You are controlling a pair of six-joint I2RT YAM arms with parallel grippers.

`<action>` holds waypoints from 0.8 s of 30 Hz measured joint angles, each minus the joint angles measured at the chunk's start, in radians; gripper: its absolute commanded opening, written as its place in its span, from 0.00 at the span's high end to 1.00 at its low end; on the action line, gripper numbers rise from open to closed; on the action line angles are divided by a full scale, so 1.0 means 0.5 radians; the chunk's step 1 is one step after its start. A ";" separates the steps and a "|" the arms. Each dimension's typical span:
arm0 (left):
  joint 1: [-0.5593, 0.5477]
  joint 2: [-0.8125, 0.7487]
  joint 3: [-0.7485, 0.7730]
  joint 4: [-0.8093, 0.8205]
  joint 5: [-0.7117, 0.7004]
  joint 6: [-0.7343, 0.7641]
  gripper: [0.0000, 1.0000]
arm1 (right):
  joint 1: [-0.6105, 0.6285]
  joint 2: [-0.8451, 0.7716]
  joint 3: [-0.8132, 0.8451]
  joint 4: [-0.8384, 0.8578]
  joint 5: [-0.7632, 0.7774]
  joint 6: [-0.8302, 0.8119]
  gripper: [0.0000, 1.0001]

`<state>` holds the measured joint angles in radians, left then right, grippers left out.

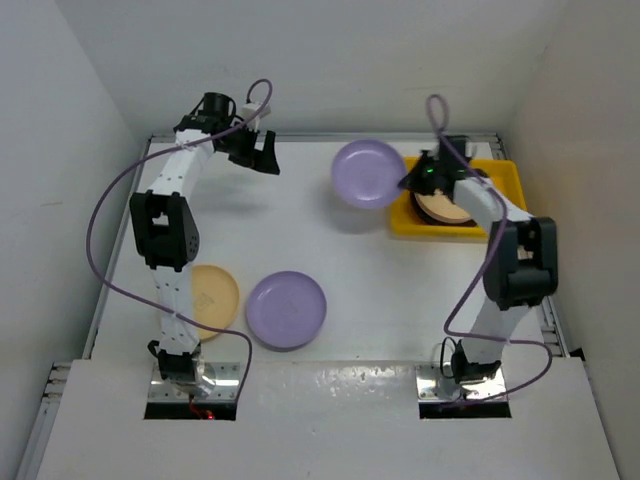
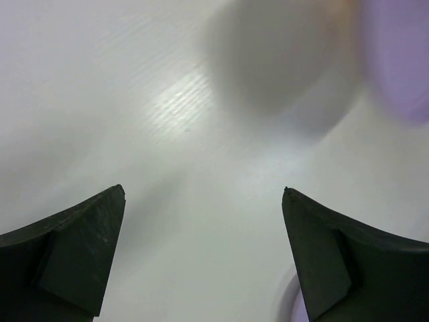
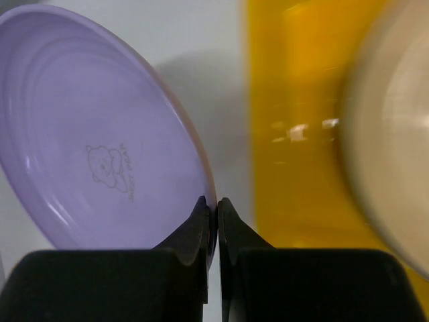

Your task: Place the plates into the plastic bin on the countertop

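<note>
My right gripper [image 3: 212, 201] [image 1: 412, 180] is shut on the rim of a lavender plate [image 3: 100, 134] [image 1: 367, 173], which hangs tilted just left of the yellow plastic bin [image 1: 500, 180] [image 3: 295, 134]. Stacked plates [image 1: 445, 205] lie in the bin, the top one cream [image 3: 395, 147]. A second lavender plate [image 1: 286, 309] and a pale yellow-orange plate [image 1: 213, 294] lie flat on the white countertop [image 1: 300, 220] near the front left. My left gripper [image 1: 258, 150] [image 2: 204, 194] stands open at the back left over bare countertop, holding nothing. A blurred lavender plate edge [image 2: 395, 54] shows at the left wrist view's top right.
White walls [image 1: 300, 60] close in the countertop at the back and both sides. A purple cable [image 1: 110, 210] loops off the left arm. The bin sits against the back right corner.
</note>
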<state>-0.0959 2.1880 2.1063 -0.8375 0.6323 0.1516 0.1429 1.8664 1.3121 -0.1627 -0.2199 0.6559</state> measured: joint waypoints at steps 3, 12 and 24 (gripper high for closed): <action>0.086 0.000 0.001 -0.002 -0.093 -0.007 0.00 | -0.384 -0.252 -0.127 -0.035 0.037 0.053 1.00; 0.243 0.000 0.001 -0.002 -0.226 -0.008 0.00 | -0.880 -0.508 -0.266 -0.200 0.179 0.058 0.92; 0.231 -0.002 0.001 -0.007 -0.263 0.012 0.00 | -0.866 -0.020 0.119 -0.437 0.468 -0.156 0.25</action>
<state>0.0196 2.1868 2.1067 -0.8410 0.5007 0.1577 -0.2901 1.8565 1.3716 -0.3813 0.0139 0.5777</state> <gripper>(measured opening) 0.997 0.733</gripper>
